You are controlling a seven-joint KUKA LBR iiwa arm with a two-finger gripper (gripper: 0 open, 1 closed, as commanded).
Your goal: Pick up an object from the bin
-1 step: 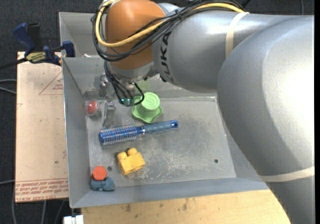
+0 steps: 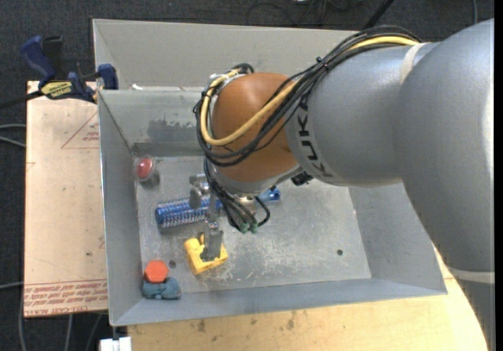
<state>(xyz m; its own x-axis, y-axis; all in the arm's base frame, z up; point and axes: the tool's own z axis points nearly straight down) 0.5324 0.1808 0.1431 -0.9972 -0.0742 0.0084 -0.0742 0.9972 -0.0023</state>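
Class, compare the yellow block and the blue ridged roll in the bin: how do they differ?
Colour: the yellow block is yellow, the blue ridged roll blue. Shape: the block is squat and boxy, the roll long and ribbed. Place: the hand is right over the block; the roll lies beside it. Both lie in the bin.

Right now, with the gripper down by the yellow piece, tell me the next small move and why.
Probably a short, straight descent onto the yellow block, with no sideways drift. The gripper is already directly over it near the bin's front left, and the blue bristly brush lies just behind, so drifting that way could snag it.
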